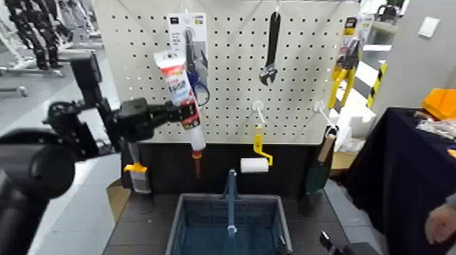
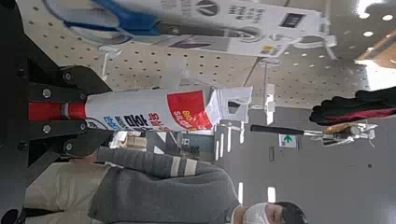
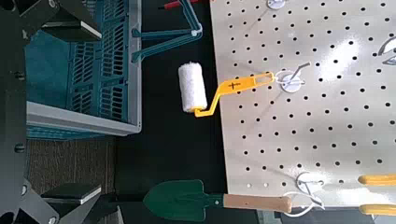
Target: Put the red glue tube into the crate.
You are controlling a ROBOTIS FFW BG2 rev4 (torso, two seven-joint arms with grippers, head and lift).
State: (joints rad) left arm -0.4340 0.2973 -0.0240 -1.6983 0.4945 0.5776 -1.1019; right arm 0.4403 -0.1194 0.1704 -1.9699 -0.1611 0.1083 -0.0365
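Left claw [image 1: 184,113] closed around glue tube [image 1: 178,84]

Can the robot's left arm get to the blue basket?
Probably yes. The left tool, gripping the glue tube before the pegboard, is higher than the open-topped crate; only its handle bar might get in the way.

An adjustable wrench [image 1: 270,51] hangs high on the pegboard [image 1: 231,81]; a paint roller [image 1: 255,165] hangs lower, towards its bottom edge.

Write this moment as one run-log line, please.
left pincer: holding red-banded glue tube | crate: below | right pincer: near crate, empty
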